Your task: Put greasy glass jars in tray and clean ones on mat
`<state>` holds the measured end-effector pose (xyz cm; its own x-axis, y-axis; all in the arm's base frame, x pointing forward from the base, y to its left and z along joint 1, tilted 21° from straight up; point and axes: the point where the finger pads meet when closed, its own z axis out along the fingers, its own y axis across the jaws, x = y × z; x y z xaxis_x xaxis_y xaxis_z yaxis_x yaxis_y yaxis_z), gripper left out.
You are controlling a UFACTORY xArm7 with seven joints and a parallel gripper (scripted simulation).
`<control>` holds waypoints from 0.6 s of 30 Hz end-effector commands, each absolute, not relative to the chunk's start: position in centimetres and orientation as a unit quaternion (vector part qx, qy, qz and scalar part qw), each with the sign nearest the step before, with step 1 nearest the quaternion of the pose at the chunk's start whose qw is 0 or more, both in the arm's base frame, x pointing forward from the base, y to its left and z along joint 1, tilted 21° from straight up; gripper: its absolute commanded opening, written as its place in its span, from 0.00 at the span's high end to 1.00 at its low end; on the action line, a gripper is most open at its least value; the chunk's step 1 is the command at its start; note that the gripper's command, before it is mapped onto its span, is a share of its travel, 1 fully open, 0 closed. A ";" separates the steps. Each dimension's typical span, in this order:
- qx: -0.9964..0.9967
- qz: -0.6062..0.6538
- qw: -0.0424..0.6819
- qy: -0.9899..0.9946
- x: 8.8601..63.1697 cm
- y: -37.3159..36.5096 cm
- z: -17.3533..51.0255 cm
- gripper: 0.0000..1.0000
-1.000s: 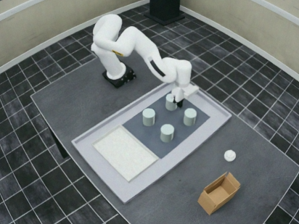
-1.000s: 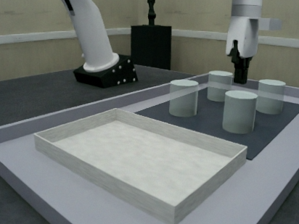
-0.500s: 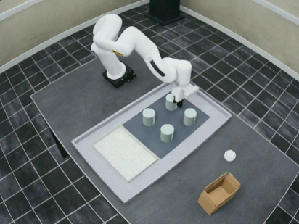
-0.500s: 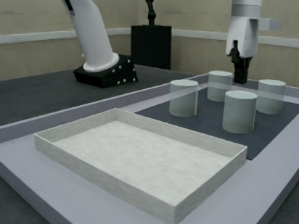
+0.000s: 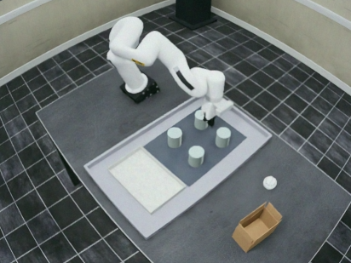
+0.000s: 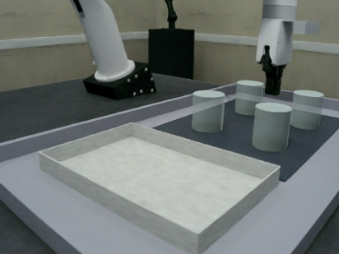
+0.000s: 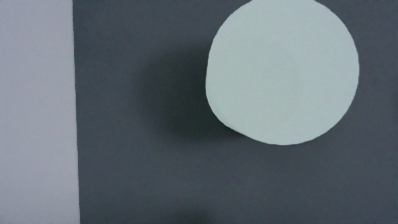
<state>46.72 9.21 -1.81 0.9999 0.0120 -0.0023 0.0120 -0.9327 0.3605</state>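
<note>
Four pale green, look-alike jars stand upright on the dark mat (image 5: 187,176) (image 6: 235,136) (image 7: 125,175): a back jar (image 5: 199,121) (image 6: 248,99), a left jar (image 5: 175,138) (image 6: 208,112), a right jar (image 5: 223,138) (image 6: 308,111) and a front jar (image 5: 196,157) (image 6: 271,128). No grease shows on any. My gripper (image 5: 210,122) (image 6: 272,93) is shut and empty, pointing down near the back jar, on the side toward the right jar. The pale tray (image 5: 146,180) (image 6: 119,196) is empty. The wrist view shows one jar top (image 7: 285,75); the fingertips are out of that view.
The mat and tray lie inside a large lilac base (image 5: 140,221) (image 6: 78,221) (image 7: 37,110) with raised edges. An open cardboard box (image 5: 257,228) and a small white round object (image 5: 269,182) are on the table beyond its right side. The robot's base (image 5: 138,89) (image 6: 119,81) is at the back left.
</note>
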 end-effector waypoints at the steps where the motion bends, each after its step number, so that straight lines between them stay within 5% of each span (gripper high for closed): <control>1: 0.983 0.002 0.182 0.007 46.9 9.4 -1.6 1.00; 13: 0.983 0.002 0.182 0.007 46.9 9.4 -1.6 1.00; 14: 0.983 0.002 0.182 0.007 46.9 9.4 -1.6 0.00; 18: 0.983 0.002 0.182 0.007 46.9 9.4 -1.6 0.00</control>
